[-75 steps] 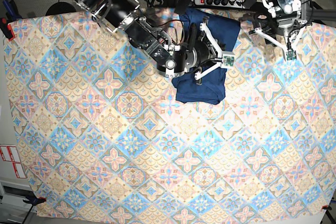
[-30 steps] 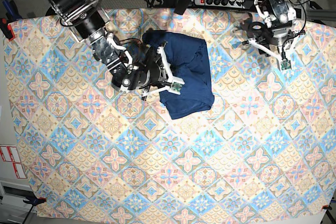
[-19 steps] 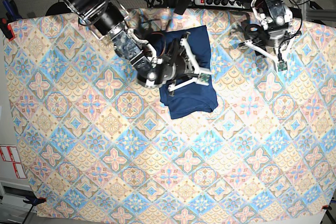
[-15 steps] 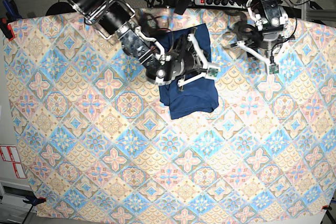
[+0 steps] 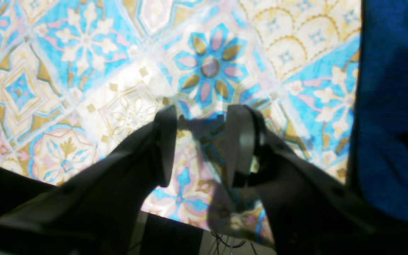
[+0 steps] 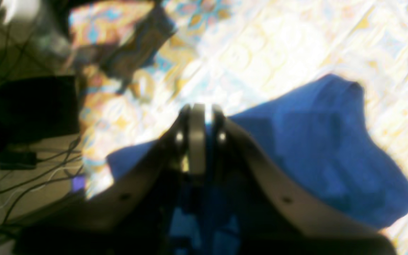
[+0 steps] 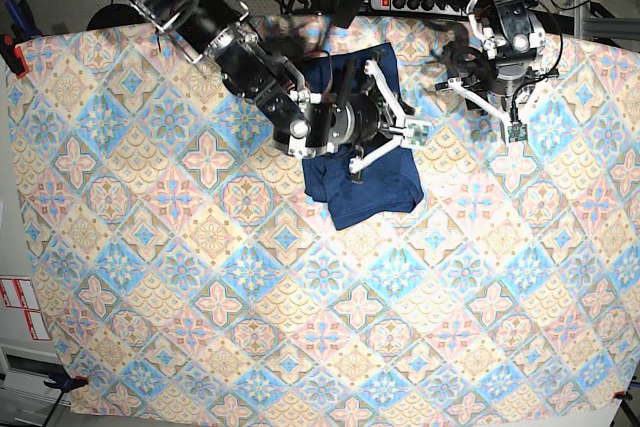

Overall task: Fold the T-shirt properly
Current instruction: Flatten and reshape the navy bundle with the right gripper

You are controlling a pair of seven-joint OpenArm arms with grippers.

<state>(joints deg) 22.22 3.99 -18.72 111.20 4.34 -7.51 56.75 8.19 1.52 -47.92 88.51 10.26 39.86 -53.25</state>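
Matt knit T-shirt (image 7: 372, 187), glossy tablecloth (image 7: 300, 327)

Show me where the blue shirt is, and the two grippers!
T-shirt (image 7: 372, 192): base view, bare lower part of the folded cloth.
Left gripper (image 5: 199, 145): left wrist view, gap between its fingertips.
Right gripper (image 6: 197, 120): right wrist view, its closed fingertips.

left gripper (image 5: 198, 145): fingers parted, nothing between them, wrist pointing down | right gripper (image 6: 197, 136): fingers pressed together, pointing down | right arm (image 7: 215, 32): reaches in diagonally from the top edge of the base view
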